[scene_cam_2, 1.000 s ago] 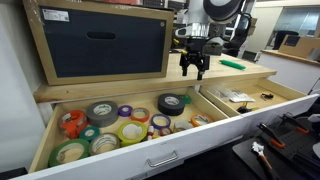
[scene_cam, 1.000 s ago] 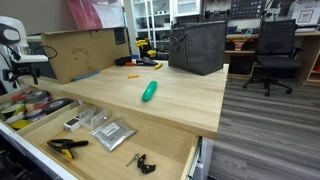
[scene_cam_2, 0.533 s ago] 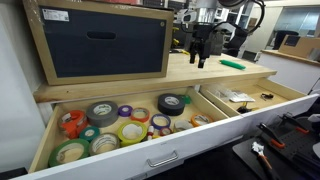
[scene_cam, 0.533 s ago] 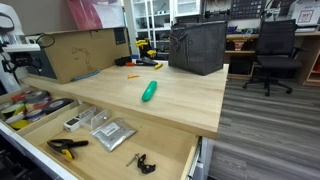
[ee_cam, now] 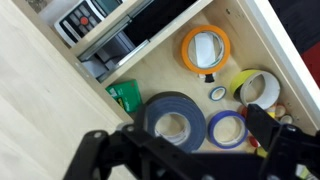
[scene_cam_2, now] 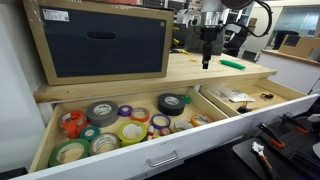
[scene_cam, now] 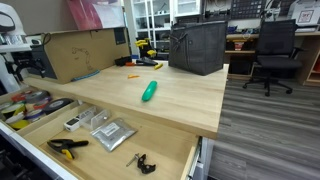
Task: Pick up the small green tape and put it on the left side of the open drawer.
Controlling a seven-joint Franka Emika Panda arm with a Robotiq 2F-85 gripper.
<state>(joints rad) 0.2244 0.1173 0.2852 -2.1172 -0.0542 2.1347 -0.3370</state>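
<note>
The gripper (ee_cam: 182, 142) was wide open and held nothing. Below it, in the open drawer (ee_cam: 150, 72), the small green tape (ee_cam: 217, 93) lay beside the dark grey roll.

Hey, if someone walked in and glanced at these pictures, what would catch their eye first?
First the open drawer, packed with coloured tape rolls, standing out below the pale wooden tabletop. Next comes the teal oblong lying alone on that tabletop, and then the open gripper hanging above the wood.
</note>
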